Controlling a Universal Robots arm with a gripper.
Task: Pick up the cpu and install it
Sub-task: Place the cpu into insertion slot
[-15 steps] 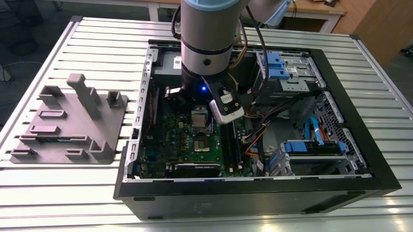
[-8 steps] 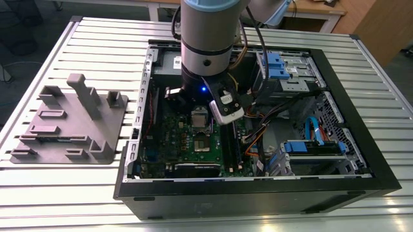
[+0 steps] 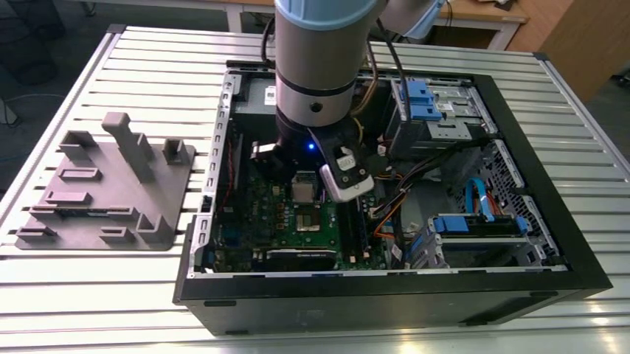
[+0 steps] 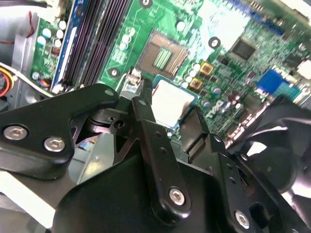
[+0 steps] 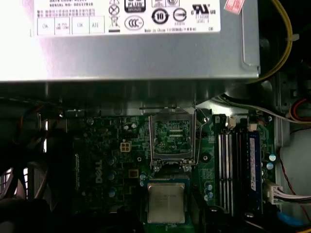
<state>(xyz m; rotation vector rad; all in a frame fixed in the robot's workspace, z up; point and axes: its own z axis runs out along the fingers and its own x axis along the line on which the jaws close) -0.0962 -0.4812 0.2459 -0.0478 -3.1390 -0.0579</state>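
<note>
Inside the PC case (image 3: 394,295): the arm reaches straight down over the motherboard (image 3: 305,221). The case lies on its side with the board facing up, so that makes sense.
Gripper (image 4: 169,110): closed in on the cpu (image 4: 171,99), with a black finger (image 4: 148,131) against each opposite edge. I'd guess that's so only the rim gets pinched.
Where the cpu is: in the claw, just beside the open socket (image 4: 163,56) and not seated in it. The socket's contact field is bare in the second wrist view.
Tilt: looks roughly level with the board, but honestly that's hard to call from these angles.
Socket frame (image 5: 172,138): flipped up on the side toward the power supply (image 5: 126,48), which leaves the way in open.
How the cpu looks: small flat square with a dull silver-grey metal top and a thin pale bluish rim, tiny next to the board.
Grey fixture (image 3: 108,184): out on the slatted table (image 3: 99,310) at the exterior view's left, well apart from the claw.
</note>
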